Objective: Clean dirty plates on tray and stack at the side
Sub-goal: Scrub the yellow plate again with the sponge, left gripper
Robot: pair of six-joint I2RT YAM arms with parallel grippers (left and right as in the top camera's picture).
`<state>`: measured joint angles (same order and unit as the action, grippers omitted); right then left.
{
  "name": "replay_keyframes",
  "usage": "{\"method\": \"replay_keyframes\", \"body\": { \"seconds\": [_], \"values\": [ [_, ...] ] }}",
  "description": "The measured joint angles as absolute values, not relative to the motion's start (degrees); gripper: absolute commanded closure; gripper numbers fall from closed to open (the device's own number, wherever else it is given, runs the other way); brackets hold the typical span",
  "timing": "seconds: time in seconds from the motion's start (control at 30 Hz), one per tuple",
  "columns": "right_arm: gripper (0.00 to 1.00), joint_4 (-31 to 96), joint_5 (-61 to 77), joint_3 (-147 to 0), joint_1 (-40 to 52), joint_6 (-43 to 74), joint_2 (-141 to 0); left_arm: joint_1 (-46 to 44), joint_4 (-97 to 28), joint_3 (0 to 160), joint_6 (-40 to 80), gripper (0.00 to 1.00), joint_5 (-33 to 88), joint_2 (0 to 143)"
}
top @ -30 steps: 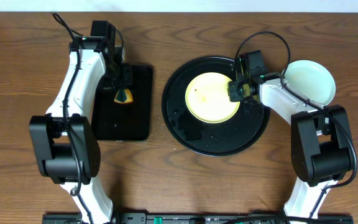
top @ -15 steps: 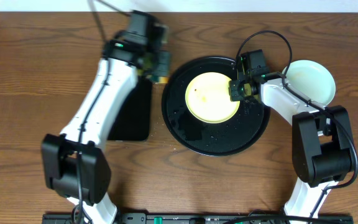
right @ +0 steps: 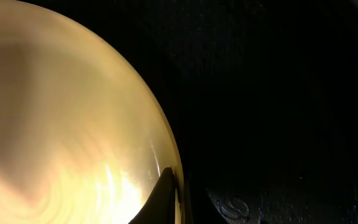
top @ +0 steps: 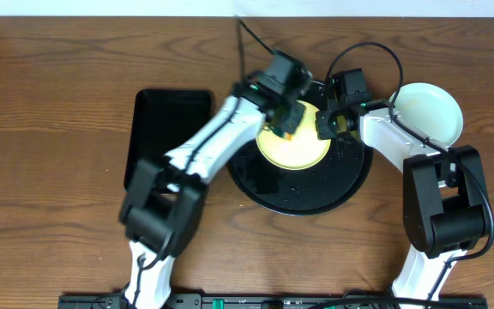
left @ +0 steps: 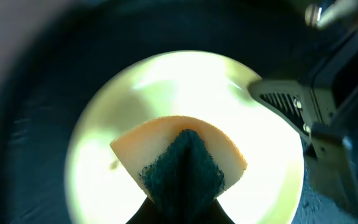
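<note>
Jaws clamped, both sides

My left gripper pinches the sponge over the yellow plate, which lies in the round black tray. My right gripper nips that plate's right rim. A mint plate sits on the table beside the tray

Table: brown wood, clear grain, low satin sheen. Round tray: black, v. glossy, smooth, w/ pale specks on surface. Yellow plate: smooth, glazed look, bright highlights. Mint plate, right: smooth, soft shine. Rect. tray, left: black, smooth, plastic-looking. Sponge: yellow foam, matt, fine-pored; dark green scourer layer rough, fibrous. Arm shells: white glossy plastic, black matt joints.
</note>
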<state>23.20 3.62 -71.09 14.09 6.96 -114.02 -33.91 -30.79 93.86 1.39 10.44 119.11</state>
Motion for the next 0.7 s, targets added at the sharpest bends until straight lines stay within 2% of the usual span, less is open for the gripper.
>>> {"method": "replay_keyframes", "body": {
  "seconds": [0.17, 0.7],
  "values": [
    [0.99, 23.2, 3.64, -71.09, 14.09, 6.96, -114.02, -34.81, -26.61, 93.86, 1.04, 0.93, 10.13, 123.72],
    [0.99, 23.16, 3.64, -71.09, 14.09, 6.96, -114.02, -34.39, -27.07, 93.84, 1.45, 0.92, 12.34, 125.34]
  ]
}}
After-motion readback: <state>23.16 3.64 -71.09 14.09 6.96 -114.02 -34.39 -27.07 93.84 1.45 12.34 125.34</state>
